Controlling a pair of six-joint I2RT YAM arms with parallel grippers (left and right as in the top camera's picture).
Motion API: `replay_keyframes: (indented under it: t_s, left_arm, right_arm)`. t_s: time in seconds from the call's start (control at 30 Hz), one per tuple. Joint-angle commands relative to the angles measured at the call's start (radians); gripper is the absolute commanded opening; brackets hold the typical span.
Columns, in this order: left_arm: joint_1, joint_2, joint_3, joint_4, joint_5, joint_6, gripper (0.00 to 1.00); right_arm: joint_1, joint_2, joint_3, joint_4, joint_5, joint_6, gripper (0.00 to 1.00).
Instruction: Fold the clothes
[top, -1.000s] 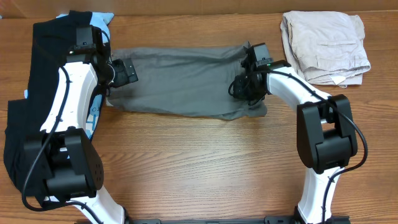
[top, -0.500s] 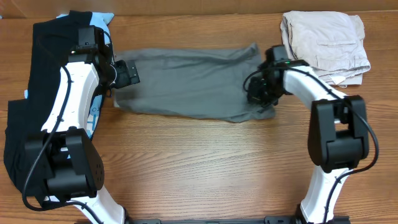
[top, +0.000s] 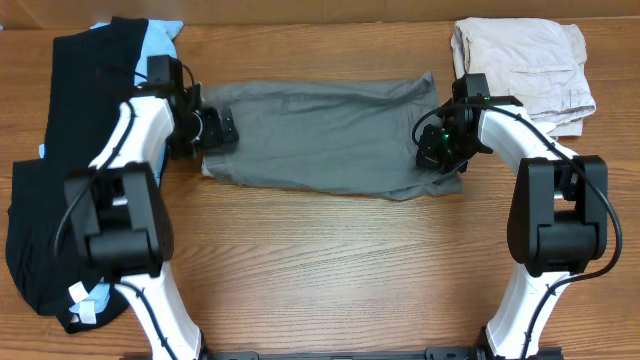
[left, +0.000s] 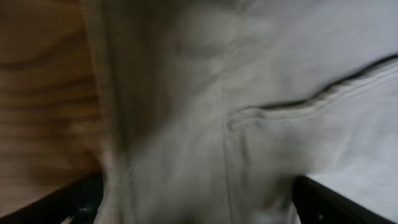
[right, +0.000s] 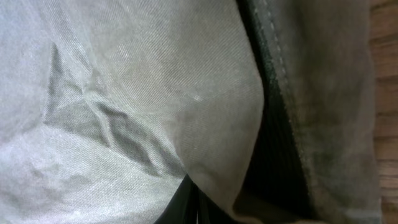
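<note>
Layout, big to small: wooden surface (top: 330, 270); black garment (top: 50, 150) heaped along its left edge; grey shorts (top: 320, 135) lying flat at top centre, long axis left-right; beige shorts (top: 520, 70) already folded at top right, apart from the grey pair; light-blue garment (top: 160, 35) poking out from under the black one.

Left claw (top: 215, 130) sits on the left end of the grey shorts, right claw (top: 440, 155) on the right end.

Step, as I read it: you're squaring up the grey pair, with 1 fold in it already. The next move calls for a firm hold on both ends, then bringing 1 end over the other with the edges lined up and the lower layer not dragged along.

Views: the overhead gives you layout only; both arms hide their own fingertips. The left wrist view adds a seam and a pocket slit, with dark finger parts at both lower corners and cloth between them. The right wrist view adds a stitched edge, wrinkles, and wood at the right margin.

Claw state: left open, right shut; cloth fills both wrist views, so a pinch isn't confirmed.
</note>
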Motion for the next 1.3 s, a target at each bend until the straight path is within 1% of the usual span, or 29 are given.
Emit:
replay_keyframes:
  t_s: [0.0,0.27,0.33,0.37,0.43,0.47,0.53,0.63,0.67,0.73,0.83,0.93,0.97,1.0,1.07,1.1,1.17,1.2,1.23,1.27]
  left_arm:
    - [0.001,0.055,0.012,0.034,0.093,0.03,1.0]
    - [0.0,0.079,0.012,0.065,0.093,0.048,1.0]
    - [0.0,0.089,0.012,0.066,0.093,0.048,0.95]
    - [-0.001,0.098,0.012,0.066,0.094,0.047,0.89]
    - [-0.003,0.13,0.012,0.068,0.102,0.046,0.55]
    - [-0.004,0.142,0.012,0.073,0.1,0.047,0.44]
    - [-0.005,0.17,0.012,0.094,0.092,0.047,0.27]
    - [-0.004,0.203,0.012,0.131,0.092,0.047,0.16]
    - [-0.004,0.211,0.012,0.141,0.089,0.047,0.1]
    - [-0.004,0.212,0.012,0.153,0.079,0.047,0.04]
    - [0.002,0.205,0.027,0.135,0.078,0.047,0.04]
    - [0.015,0.198,0.077,0.046,0.079,0.047,0.04]
    - [0.021,0.195,0.101,0.004,0.078,0.05,0.04]
    - [0.027,0.191,0.129,-0.04,0.078,0.062,0.04]
    - [0.039,0.183,0.196,-0.136,0.077,0.094,0.04]
    - [0.044,0.178,0.231,-0.184,0.077,0.11,0.04]
    - [0.054,0.164,0.303,-0.284,0.078,0.143,0.04]
    - [0.059,0.156,0.338,-0.336,0.078,0.159,0.04]
    - [0.062,0.147,0.374,-0.389,0.077,0.17,0.04]
    - [0.065,0.137,0.412,-0.441,0.078,0.183,0.04]
  right_arm:
    - [-0.019,0.037,-0.047,-0.027,0.122,-0.008,0.04]
    - [-0.019,0.037,-0.047,-0.045,0.122,-0.008,0.04]
    - [-0.019,0.037,-0.047,-0.046,0.122,-0.007,0.04]
    - [-0.018,0.037,-0.046,-0.046,0.122,-0.007,0.04]
    - [-0.017,0.037,-0.042,-0.045,0.121,-0.008,0.04]
    - [-0.017,0.035,-0.039,-0.045,0.12,-0.007,0.04]
    - [-0.017,0.032,-0.024,-0.052,0.106,-0.008,0.06]
    - [-0.016,0.021,0.017,-0.089,0.102,-0.009,0.08]
    - [-0.016,0.015,0.035,-0.107,0.097,-0.026,0.09]
    - [-0.017,0.0,0.074,-0.146,0.08,-0.052,0.1]
    - [-0.017,-0.027,0.149,-0.218,0.053,-0.062,0.15]
    - [-0.017,-0.055,0.229,-0.285,-0.008,-0.098,0.25]
    - [-0.017,-0.063,0.25,-0.303,-0.018,-0.098,0.35]
    - [-0.017,-0.069,0.267,-0.316,-0.027,-0.098,0.44]
    - [-0.016,-0.072,0.283,-0.325,-0.048,-0.098,0.51]
    - [-0.017,-0.072,0.283,-0.325,-0.053,-0.099,0.52]
    - [-0.016,-0.067,0.276,-0.322,-0.056,-0.098,0.52]
    - [-0.016,-0.065,0.273,-0.321,-0.068,-0.098,0.51]
    - [-0.014,-0.062,0.267,-0.314,-0.082,-0.098,0.47]
    - [-0.01,-0.062,0.259,-0.304,-0.096,-0.099,0.39]
